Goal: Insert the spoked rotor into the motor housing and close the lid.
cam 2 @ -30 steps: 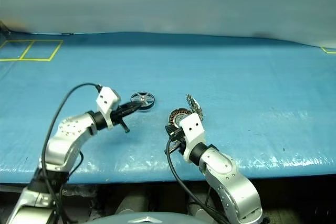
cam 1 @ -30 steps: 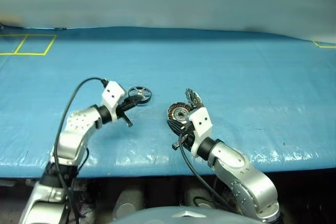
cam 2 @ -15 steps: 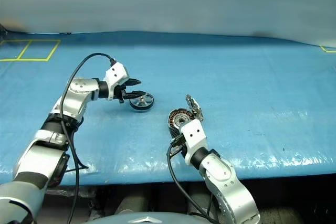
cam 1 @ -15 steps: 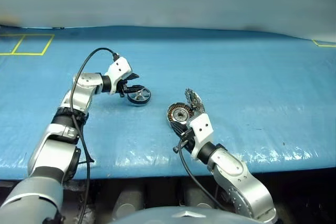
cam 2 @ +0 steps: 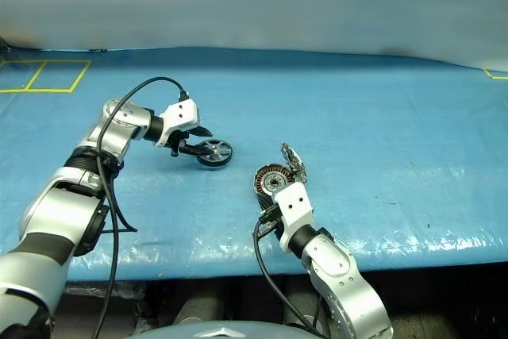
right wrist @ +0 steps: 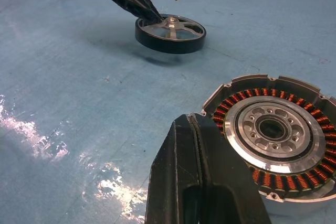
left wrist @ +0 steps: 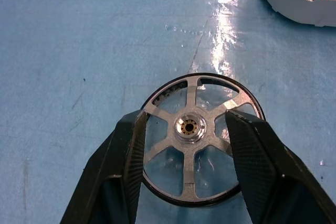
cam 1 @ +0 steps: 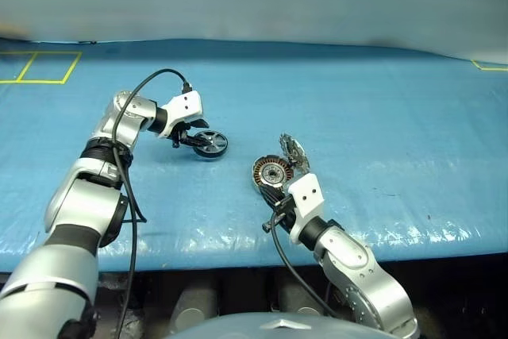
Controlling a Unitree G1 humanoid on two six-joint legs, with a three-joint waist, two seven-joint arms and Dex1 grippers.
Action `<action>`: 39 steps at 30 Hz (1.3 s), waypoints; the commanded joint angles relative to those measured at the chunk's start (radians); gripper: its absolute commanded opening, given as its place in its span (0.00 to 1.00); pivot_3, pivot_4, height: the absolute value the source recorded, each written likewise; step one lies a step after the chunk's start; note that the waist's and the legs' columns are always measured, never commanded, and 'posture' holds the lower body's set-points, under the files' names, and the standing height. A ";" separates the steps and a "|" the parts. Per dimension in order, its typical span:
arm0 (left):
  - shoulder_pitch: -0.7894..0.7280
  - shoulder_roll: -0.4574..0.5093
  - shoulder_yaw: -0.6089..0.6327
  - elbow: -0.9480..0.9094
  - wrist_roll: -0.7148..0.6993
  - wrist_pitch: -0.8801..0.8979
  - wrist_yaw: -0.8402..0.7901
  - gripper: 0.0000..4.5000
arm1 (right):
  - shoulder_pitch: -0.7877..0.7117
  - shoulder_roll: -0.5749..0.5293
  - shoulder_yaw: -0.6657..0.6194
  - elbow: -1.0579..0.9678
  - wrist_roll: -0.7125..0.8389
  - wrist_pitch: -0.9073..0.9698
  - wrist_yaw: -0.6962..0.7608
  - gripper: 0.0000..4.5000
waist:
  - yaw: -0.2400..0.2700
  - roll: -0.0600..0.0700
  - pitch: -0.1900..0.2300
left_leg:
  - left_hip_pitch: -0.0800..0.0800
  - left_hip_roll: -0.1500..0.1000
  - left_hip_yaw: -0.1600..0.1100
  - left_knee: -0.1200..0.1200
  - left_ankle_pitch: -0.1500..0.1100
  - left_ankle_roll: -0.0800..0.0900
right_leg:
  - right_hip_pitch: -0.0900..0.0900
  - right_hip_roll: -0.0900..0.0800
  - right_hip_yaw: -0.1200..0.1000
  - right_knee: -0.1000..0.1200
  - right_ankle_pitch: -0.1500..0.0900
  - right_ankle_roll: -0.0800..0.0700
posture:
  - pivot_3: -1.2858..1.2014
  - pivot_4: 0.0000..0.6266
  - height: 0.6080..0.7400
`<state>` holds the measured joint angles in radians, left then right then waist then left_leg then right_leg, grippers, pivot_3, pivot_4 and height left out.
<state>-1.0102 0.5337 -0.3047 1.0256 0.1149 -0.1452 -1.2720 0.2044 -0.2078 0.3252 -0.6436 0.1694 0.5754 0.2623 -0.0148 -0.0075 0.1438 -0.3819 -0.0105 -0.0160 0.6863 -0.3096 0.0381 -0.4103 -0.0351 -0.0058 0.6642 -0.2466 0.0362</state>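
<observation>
The spoked rotor (cam 1: 210, 143) lies flat on the blue table, a dark ring with silver spokes and hub (left wrist: 189, 127). My left gripper (cam 1: 193, 136) reaches it from the left and stands open, one finger (left wrist: 128, 156) over each side of the rim. To the right sits the motor housing (cam 1: 271, 172), its copper windings and silver hub (right wrist: 273, 129) showing. Its lid (cam 1: 292, 151) stands tilted up at the far rim. My right gripper (right wrist: 191, 124) is shut and empty, its tips just beside the housing's near rim.
Blue sheeting (cam 1: 373, 117) covers the table, with glossy wrinkles near the front edge (cam 1: 238, 248). Yellow tape squares (cam 1: 40, 67) mark the far left and a yellow corner (cam 1: 492, 67) the far right. A black cable (cam 1: 131, 109) loops over my left arm.
My left arm swung up and forward. Its gripper opened and came over the rotor from the left. The right arm, the housing and the lid kept still.
</observation>
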 commanded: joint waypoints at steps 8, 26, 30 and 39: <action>-0.047 -0.032 -0.012 0.091 0.094 -0.104 0.070 0.56 | -0.003 0.012 0.000 -0.015 0.001 -0.021 -0.006 0.00 | 0.002 0.000 0.000 | -0.001 0.000 0.000 0.005 -0.002 0.003 | 0.000 0.000 0.000 0.002 0.001 0.001 | 0.52 0.24 1.00; -0.065 -0.022 -0.031 0.111 0.151 -0.140 -0.011 0.28 | -0.009 0.019 0.004 0.000 -0.018 -0.012 -0.029 0.00 | 0.000 0.000 0.000 | -0.001 0.000 0.000 0.009 -0.002 0.003 | 0.001 0.000 0.000 0.005 0.001 0.002 | 0.52 0.24 1.00; -0.071 -0.008 -0.019 0.095 0.151 -0.156 -0.011 0.28 | 0.004 0.013 -0.005 -0.007 -0.016 -0.027 -0.024 0.00 | -0.003 0.000 0.000 | -0.001 0.000 0.000 0.009 -0.002 0.003 | 0.000 0.000 0.000 0.006 0.001 0.002 | 0.52 0.24 1.00; 0.045 -0.001 0.048 -0.281 -0.059 0.025 -0.283 0.28 | 0.199 -0.022 -0.074 0.064 -0.025 -0.396 0.033 0.00 | 0.000 0.000 0.000 | -0.002 0.000 0.002 0.011 -0.002 0.003 | 0.000 -0.001 0.002 0.006 0.001 0.003 | 0.52 0.24 1.00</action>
<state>-0.9814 0.5311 -0.2805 0.8248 0.1014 -0.1621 -1.5245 0.3887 -0.2320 0.2655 -0.5825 0.1460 0.2577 0.2849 -0.0146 -0.0080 0.1437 -0.3835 -0.0106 -0.0134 0.6974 -0.3118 0.0419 -0.4100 -0.0358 -0.0030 0.6706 -0.2454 0.0387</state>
